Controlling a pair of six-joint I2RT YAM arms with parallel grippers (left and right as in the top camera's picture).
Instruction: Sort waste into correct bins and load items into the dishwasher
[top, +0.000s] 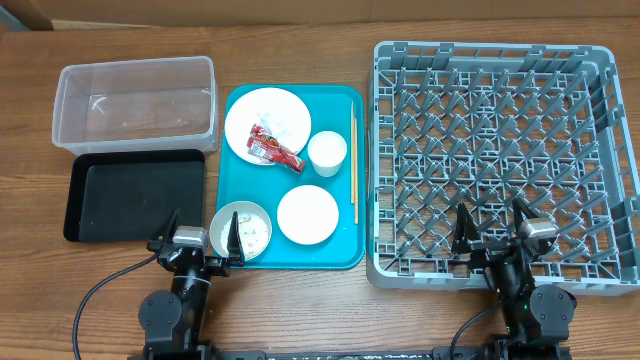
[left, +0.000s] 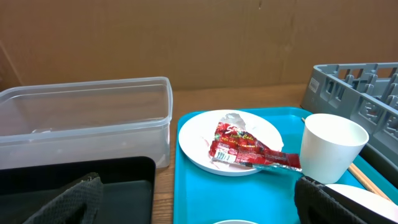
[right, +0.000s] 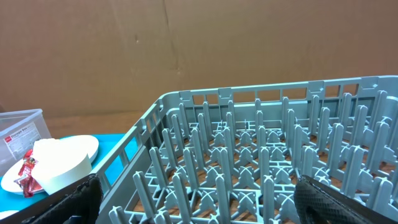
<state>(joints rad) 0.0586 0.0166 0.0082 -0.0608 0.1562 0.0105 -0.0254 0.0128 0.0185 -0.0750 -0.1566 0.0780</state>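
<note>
A white plate (top: 267, 122) on the teal tray carries a red snack wrapper (top: 273, 148); the wrapper also shows in the left wrist view (left: 249, 149). A small white cup (top: 327, 153), a white bowl (top: 308, 213), a bowl holding rice-like grains (top: 242, 228) and wooden chopsticks (top: 354, 165) lie on the same tray. The clear tub (top: 135, 100) and black tray (top: 135, 195) stand at the left. The grey dish rack (top: 500, 160) stands at the right. My left gripper (top: 198, 240) is open and empty near the grain bowl. My right gripper (top: 491, 228) is open and empty over the rack's front edge. No napkins show clearly.
The teal tray (top: 295, 250) sits between the bins and the rack. The table is wooden, with a brown cardboard wall (left: 199, 37) behind it. The rack's upright pegs (right: 261, 155) fill the right wrist view, with the cup (right: 59, 168) at its left.
</note>
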